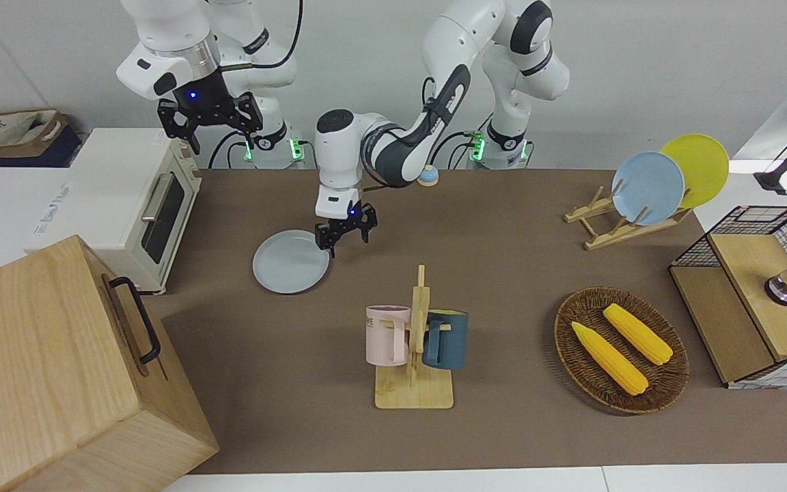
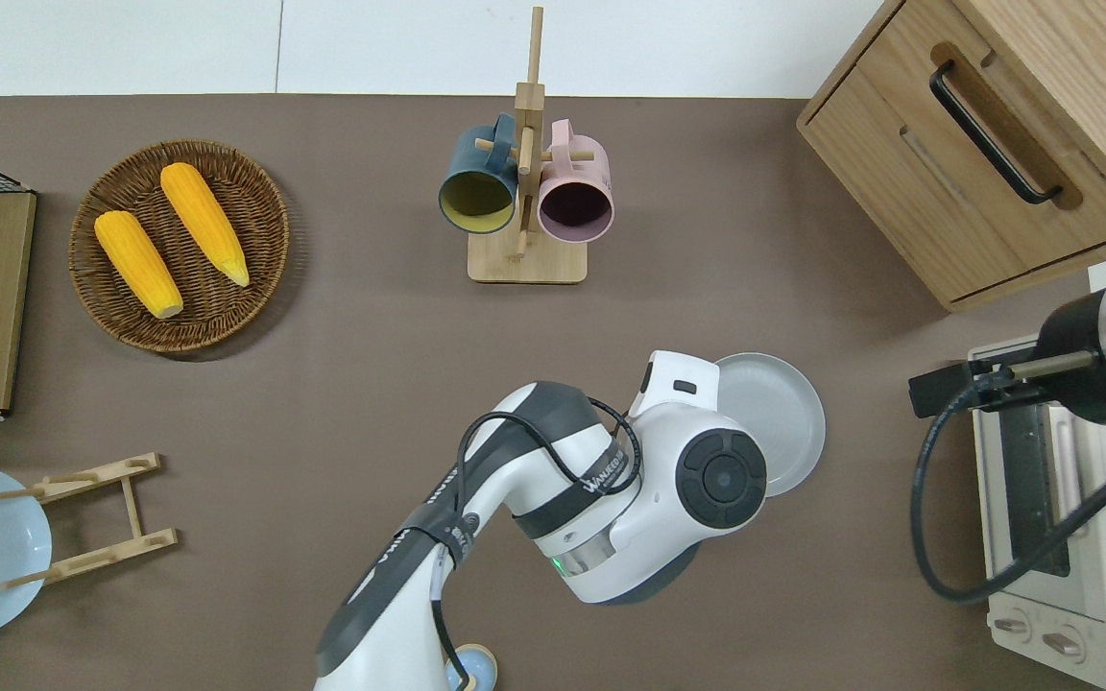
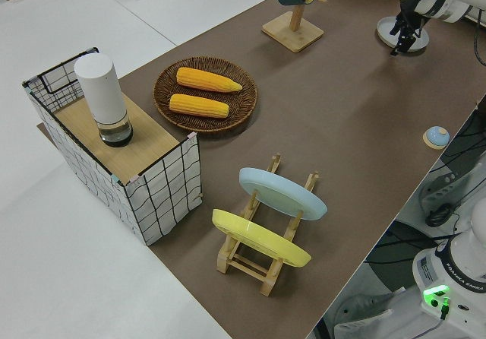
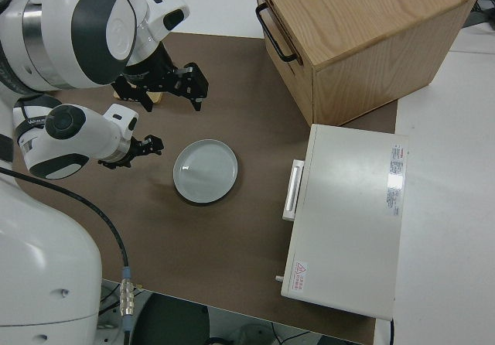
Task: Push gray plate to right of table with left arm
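Note:
The gray plate (image 1: 291, 262) lies flat on the brown table (image 1: 503, 273), toward the right arm's end, between the white toaster oven and the mug rack. It also shows in the overhead view (image 2: 783, 413) and the right side view (image 4: 205, 171). My left gripper (image 1: 347, 236) is open and empty. It hangs a little above the table, just off the plate's edge on the side toward the left arm's end, as the right side view (image 4: 143, 150) shows. In the overhead view its own wrist hides it. My right gripper (image 1: 208, 126) is open and parked.
A white toaster oven (image 1: 130, 205) and a wooden cabinet (image 1: 59, 369) stand at the right arm's end. A mug rack (image 1: 414, 342) stands mid-table. A basket of corn (image 1: 620, 350), a dish rack with sky-blue and yellow plates (image 1: 646, 188) and a wire crate (image 1: 749, 287) stand toward the left arm's end.

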Controlling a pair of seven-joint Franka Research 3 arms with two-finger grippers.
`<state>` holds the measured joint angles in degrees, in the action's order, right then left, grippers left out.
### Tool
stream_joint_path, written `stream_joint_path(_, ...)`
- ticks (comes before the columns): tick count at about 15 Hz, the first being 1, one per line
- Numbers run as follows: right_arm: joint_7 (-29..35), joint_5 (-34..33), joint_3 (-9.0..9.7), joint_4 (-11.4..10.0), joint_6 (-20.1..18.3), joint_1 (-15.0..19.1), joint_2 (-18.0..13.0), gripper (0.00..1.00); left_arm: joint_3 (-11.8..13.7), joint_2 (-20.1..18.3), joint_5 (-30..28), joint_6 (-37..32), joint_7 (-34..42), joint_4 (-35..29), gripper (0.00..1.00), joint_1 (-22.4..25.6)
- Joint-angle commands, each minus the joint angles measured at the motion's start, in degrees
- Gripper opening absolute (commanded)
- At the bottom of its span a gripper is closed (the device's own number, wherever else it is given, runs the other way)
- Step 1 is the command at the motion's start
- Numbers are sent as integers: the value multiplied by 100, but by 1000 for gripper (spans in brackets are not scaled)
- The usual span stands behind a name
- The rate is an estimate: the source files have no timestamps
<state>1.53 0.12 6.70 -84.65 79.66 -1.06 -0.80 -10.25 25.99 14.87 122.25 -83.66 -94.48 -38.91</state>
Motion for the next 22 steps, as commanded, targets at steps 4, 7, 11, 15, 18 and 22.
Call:
stream_joint_path(4,5,59,86,45,-83,115,-17,983,14,-682,-388,-1720,1763,264,993,454)
stream_joint_path(7,14,59,77,45,-83,115,-17,983,31,-1112,-677,-2204,2695,272,993,928)
stream_joint_path(11,14,59,77,45,-83,115,-17,983,40,-1658,-766,-2776,3470,272,993,1569)
stream_joint_path(15,5,59,77,45,-83,115,-17,983,40,-2071,-880,-3119,4208,264,993,2264)
stream_joint_path(18,14,59,77,45,-83,115,-17,983,40,-2247,-880,-3373,4892,255,993,2677)
stream_joint_path(22,14,59,77,45,-83,115,-17,983,32,-2564,-1196,-3567,6052,202,993,3511)
